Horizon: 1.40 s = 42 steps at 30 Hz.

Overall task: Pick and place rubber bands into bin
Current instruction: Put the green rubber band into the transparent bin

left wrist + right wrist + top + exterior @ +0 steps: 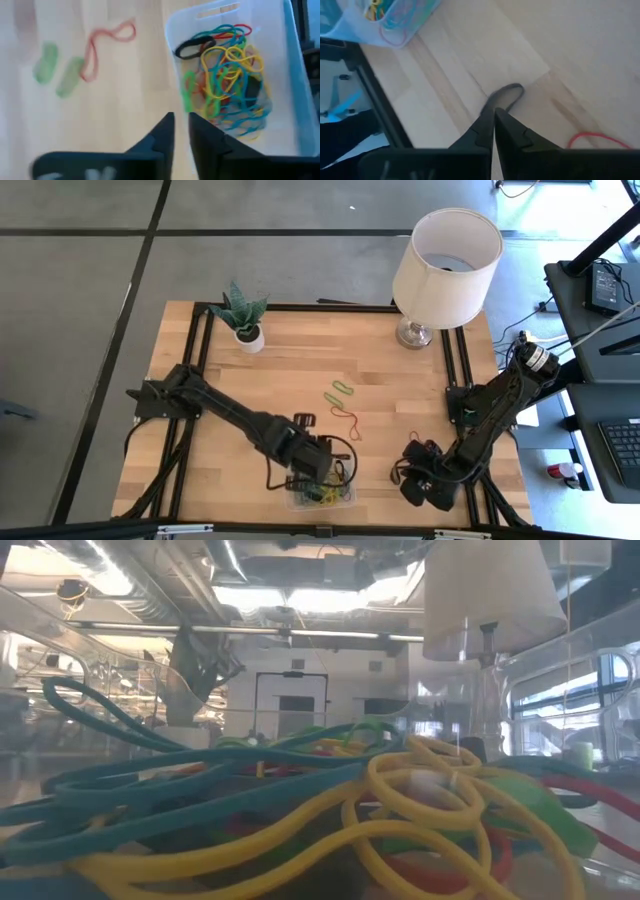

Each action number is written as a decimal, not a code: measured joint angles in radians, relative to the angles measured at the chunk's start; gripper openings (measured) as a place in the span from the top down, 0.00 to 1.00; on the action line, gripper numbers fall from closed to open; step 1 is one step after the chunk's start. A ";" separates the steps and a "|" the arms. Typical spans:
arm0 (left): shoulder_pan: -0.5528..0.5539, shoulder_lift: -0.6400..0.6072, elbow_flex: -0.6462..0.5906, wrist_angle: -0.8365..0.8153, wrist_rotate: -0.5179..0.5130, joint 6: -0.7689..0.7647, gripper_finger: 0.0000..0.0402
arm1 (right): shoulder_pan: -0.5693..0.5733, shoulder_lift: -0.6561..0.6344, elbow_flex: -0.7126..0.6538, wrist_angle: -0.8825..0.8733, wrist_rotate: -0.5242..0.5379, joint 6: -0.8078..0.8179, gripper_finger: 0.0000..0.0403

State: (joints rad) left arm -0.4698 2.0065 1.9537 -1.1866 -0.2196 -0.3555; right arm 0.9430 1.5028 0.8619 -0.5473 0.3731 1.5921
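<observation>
The clear bin (343, 501) sits at the table's near edge, and a heap of yellow, teal, red, green and black rubber bands (227, 75) lies in it (400, 810). My left gripper (318, 477) hovers over the bin's rim (172, 30), its fingers (181, 120) a little apart and holding nothing. Two green bands (340, 391), a red band (347, 421) and a small red one (411, 437) lie loose on the wood. My right gripper (405, 477) is low, to the right of the bin, shut on nothing, above a dark band (506, 93). My right gripper (494, 112) holds nothing; the dark rubber band is beneath its two fingertips. Part of the loop shows past the tips over the wood. Whether it rests on the table I cannot tell.
A white lamp (445, 260) stands at the far right corner and a small potted plant (243, 317) at the far left. Another red band (592, 137) lies close to my right gripper. Black frame rails run along the table's left and right sides.
</observation>
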 joint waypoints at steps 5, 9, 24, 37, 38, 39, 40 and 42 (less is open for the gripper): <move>0.015 -0.037 -0.004 0.003 -0.013 0.244 0.99 | -0.075 0.000 0.000 0.058 0.027 -0.055 0.96; 0.051 -0.114 -0.121 0.050 0.010 0.346 1.00 | -0.152 0.007 0.032 0.094 0.030 -0.137 0.99; 0.199 -0.832 -1.090 0.671 0.158 0.317 1.00 | -0.540 0.214 0.457 -0.218 -0.022 -0.523 1.00; 0.272 -1.282 -1.491 0.877 0.222 0.270 1.00 | -0.884 0.436 0.633 -0.368 -0.165 -0.664 0.86; 0.274 -1.300 -1.502 0.873 0.224 0.266 1.00 | -0.898 0.449 0.633 -0.368 -0.166 -0.680 0.83; 0.276 -1.315 -1.510 0.862 0.223 0.264 1.00 | -0.909 0.461 0.633 -0.365 -0.166 -0.694 0.80; 0.276 -1.321 -1.514 0.865 0.221 0.263 0.99 | -0.919 0.473 0.633 -0.365 -0.166 -0.711 0.78; 0.276 -1.329 -1.514 0.856 0.221 0.263 0.99 | -0.935 0.500 0.633 -0.362 -0.166 -0.735 0.72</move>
State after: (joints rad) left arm -0.1940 0.6771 0.4398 -0.3307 0.0017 -0.0929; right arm 0.0076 2.0026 1.4948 -0.9097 0.2070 0.8571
